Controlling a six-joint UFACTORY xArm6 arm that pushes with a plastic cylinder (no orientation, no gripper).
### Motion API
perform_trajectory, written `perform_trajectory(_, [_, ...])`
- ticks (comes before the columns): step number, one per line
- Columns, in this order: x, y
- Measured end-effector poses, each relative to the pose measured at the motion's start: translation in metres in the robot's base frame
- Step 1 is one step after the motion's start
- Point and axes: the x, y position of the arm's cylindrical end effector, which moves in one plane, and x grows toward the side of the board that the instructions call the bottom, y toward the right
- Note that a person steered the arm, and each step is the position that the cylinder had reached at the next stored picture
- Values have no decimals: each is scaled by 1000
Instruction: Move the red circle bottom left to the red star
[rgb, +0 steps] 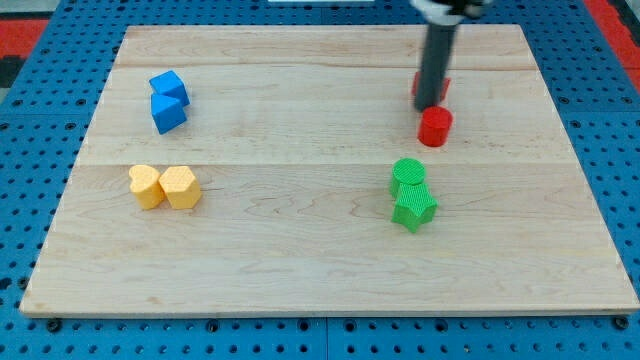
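The red circle (435, 126) lies at the view's upper right on the wooden board (300, 250). The red star (441, 88) sits just above it, mostly hidden behind the dark rod. My tip (430, 106) stands right at the top edge of the red circle, between it and the red star, touching or nearly touching both.
Two blue blocks (168, 101) sit stacked close together at the view's upper left. Two yellow blocks (165, 186) lie side by side at the left middle. A green circle (408, 173) and a green star (414, 208) touch each other below the red circle.
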Motion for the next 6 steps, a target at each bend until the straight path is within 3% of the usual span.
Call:
perform_trajectory(1, [-58,26])
perform_trajectory(2, [-46,36])
perform_trajectory(3, [47,81])
perform_trajectory(4, [80,46])
perform_trajectory(5, [50,8])
perform_trajectory(6, [38,5])
